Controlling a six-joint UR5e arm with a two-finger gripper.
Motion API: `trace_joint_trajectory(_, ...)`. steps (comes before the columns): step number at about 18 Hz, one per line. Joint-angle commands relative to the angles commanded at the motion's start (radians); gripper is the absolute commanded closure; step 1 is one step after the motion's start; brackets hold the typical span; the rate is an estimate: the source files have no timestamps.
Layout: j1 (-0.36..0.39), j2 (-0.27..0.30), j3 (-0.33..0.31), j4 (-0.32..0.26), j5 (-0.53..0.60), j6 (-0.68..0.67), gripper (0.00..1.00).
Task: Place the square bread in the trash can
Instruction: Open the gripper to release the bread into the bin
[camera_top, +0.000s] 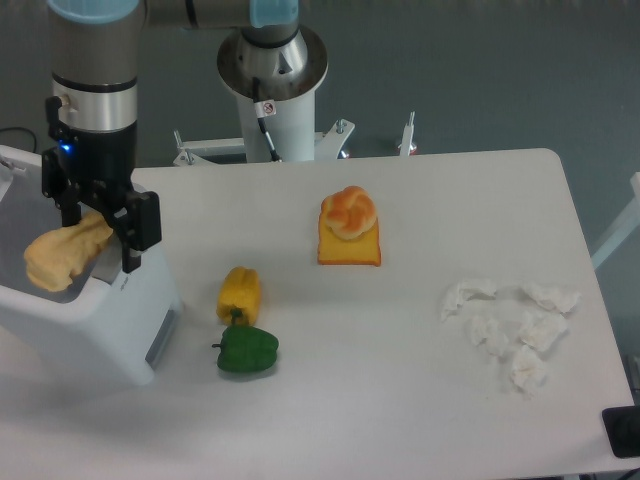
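Holding the square bread (62, 256) by its right end, the gripper (100, 225) hangs over the trash can (110, 305); fingers closed on it. Bread droops left beyond the pinch, above the open mouth: judged soft, light, easily torn, so a mid-body grip would sag less. Bin interior mostly hidden; contents cannot be told. On the worktop (400, 400): orange bun (348, 212) on toast slice (350, 248), yellow pepper (240, 292), green pepper (246, 350), crumpled tissues (512, 325).
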Motion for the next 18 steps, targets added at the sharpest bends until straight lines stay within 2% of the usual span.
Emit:
trace_joint_trajectory(7, -0.006, 0.018, 0.002, -0.003, -0.002, -0.003, 0.0)
trace_joint_trajectory(12, -0.043, 0.058, -0.006, -0.009, -0.005, -0.012, 0.0)
trace_joint_trajectory(18, -0.051, 0.049, -0.008, -0.009, 0.0, -0.012, 0.0)
